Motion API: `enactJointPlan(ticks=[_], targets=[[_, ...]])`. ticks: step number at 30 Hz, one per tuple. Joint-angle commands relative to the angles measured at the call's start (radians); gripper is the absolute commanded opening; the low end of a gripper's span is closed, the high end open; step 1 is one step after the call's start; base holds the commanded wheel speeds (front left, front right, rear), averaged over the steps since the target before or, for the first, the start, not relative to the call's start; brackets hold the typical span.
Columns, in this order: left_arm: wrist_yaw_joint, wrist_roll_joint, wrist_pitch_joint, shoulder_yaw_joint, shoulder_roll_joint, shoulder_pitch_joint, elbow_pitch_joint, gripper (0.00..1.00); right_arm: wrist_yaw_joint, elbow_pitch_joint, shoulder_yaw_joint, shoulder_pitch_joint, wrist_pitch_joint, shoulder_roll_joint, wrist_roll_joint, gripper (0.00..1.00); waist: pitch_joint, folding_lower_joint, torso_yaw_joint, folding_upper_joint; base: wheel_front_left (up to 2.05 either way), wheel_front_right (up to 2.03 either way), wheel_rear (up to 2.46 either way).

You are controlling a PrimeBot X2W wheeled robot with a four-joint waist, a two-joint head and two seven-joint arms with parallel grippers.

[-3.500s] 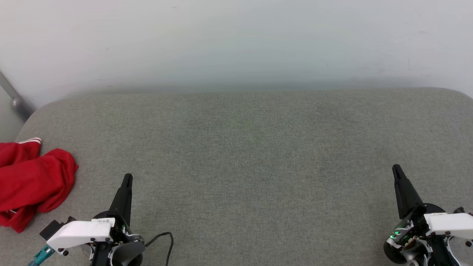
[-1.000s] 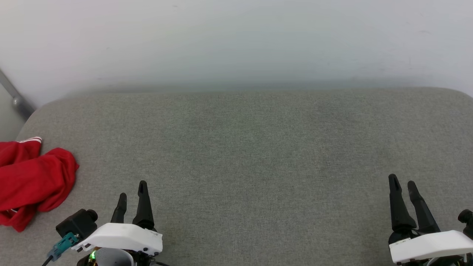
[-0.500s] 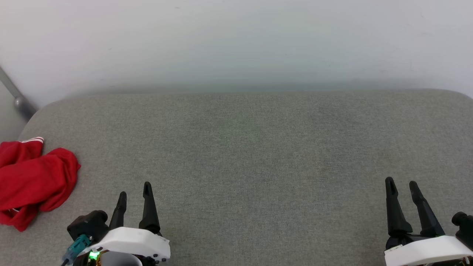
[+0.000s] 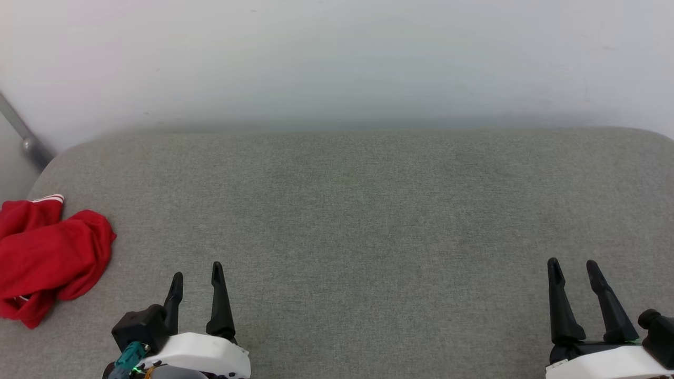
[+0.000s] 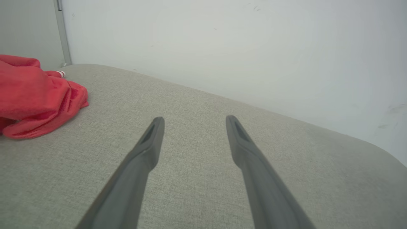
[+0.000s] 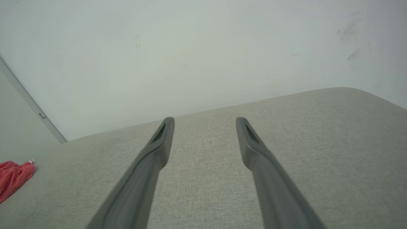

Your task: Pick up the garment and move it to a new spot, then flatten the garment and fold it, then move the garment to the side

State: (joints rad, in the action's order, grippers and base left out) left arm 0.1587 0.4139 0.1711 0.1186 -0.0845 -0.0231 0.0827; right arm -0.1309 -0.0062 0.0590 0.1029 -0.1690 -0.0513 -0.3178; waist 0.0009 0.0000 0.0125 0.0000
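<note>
The garment [image 4: 50, 258] is a crumpled bright red heap with a bit of red-and-white stripe trim, lying at the far left edge of the grey padded surface [image 4: 358, 210]. It also appears in the left wrist view as the garment [image 5: 35, 95] at the left, and small at the lower left as the garment [image 6: 14, 178] in the right wrist view. My left gripper [image 4: 196, 271] stands open at the lower left, to the right of the heap and apart from it. At the lower right my right gripper [image 4: 571, 263] is open too, with nothing between its fingers.
A pale wall [image 4: 337, 58] rises directly behind the surface's far edge. A grey metal bar [image 4: 23, 137] slants down at the far left corner. The surface's corners are rounded, and the wide stretch between the grippers is bare grey fabric.
Both wrists have turned, and both grippers have opened, so each now shows two spread fingers instead of shut ones. Both have drawn slightly lower in the view, and the left has shifted a little right. The garment lies as before.
</note>
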Motion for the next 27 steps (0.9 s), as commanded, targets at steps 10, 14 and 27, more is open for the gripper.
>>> enactJointPlan(ticks=[10,14,27], targets=[[-0.017,-0.104,0.030,0.002,0.010,-0.015,-0.021,1.00,0.000,-0.030,0.009,0.016,-0.031,0.001,0.095,1.00,0.003,0.0000,0.006,0.0000,0.00,0.00,0.00],[-0.023,-0.138,0.038,0.001,0.015,-0.024,-0.019,1.00,0.000,-0.031,0.010,0.020,-0.040,0.001,0.116,1.00,0.003,0.0000,0.006,0.0000,0.00,0.00,0.00],[-0.033,-0.240,0.065,-0.007,0.027,-0.037,-0.019,1.00,0.000,-0.040,0.013,0.037,-0.066,0.002,0.193,1.00,0.007,0.0000,0.006,0.0000,0.00,0.00,0.00]])
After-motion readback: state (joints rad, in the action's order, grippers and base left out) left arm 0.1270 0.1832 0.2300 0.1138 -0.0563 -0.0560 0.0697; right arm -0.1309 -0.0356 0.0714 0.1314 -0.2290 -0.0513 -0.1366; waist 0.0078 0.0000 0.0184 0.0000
